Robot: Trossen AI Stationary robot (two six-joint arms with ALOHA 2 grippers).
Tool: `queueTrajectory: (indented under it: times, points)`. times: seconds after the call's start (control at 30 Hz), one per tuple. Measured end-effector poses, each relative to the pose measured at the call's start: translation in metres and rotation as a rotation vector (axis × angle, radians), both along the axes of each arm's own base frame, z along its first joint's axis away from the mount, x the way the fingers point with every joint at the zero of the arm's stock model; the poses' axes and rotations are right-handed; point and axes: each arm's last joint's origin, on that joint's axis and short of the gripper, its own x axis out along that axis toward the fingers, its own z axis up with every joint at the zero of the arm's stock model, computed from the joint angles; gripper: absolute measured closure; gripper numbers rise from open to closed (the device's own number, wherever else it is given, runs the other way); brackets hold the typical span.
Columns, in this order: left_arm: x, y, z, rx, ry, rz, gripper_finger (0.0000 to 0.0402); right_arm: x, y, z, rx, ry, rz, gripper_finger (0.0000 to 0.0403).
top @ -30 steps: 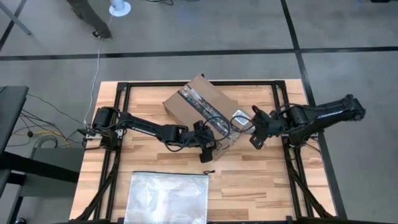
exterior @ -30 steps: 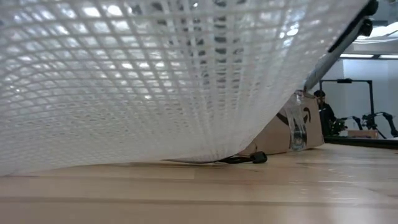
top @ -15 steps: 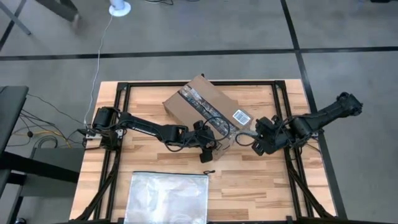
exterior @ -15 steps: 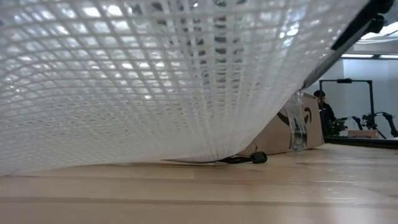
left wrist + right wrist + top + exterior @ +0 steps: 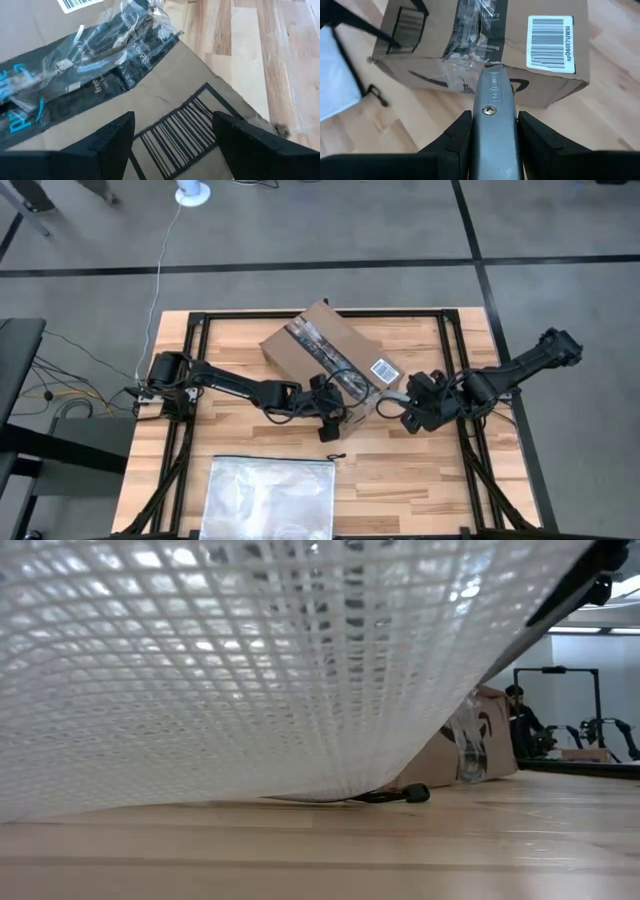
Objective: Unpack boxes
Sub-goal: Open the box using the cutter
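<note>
The brown box (image 5: 325,355) sits at the back middle of the counter (image 5: 420,470). The right claw (image 5: 492,131) is squeezed tight on a gray knife (image 5: 493,115), with its tip at the taped edge on the box's side. The left claw (image 5: 172,131) is open wide, low over the box top, holding nothing. If the knife pushes too hard, the box could slide, because nothing grips it
</note>
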Motion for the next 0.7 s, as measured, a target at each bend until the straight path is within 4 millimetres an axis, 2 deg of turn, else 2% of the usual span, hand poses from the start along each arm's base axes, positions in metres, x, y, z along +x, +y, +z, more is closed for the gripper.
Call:
queueTrajectory:
  times: [0.13,0.23,0.4,0.47,0.57,0.7]
  points:
    - [-0.015,-0.013,0.028,0.059,0.093,-0.08,0.0146,0.001,-0.001,0.002,0.031,-0.006,0.014,0.0294]
    - [-0.027,-0.031,0.042,0.071,0.136,-0.136,0.0146,0.003,-0.003,0.002,0.034,-0.006,0.028,0.0294]
    - [-0.04,-0.065,0.032,0.098,0.206,-0.228,0.0146,0.007,-0.007,0.003,0.036,-0.011,0.025,0.0294]
    - [-0.04,-0.072,0.027,0.141,0.194,-0.199,0.0146,0.007,-0.007,0.003,0.032,-0.014,0.03,0.0294]
    - [-0.036,-0.073,0.019,0.245,0.181,-0.12,0.0146,0.01,-0.008,0.003,0.034,-0.027,0.026,0.0294]
    - [-0.022,-0.065,0.015,0.256,0.128,-0.102,0.0146,0.012,-0.008,0.003,0.037,-0.035,0.027,0.0294]
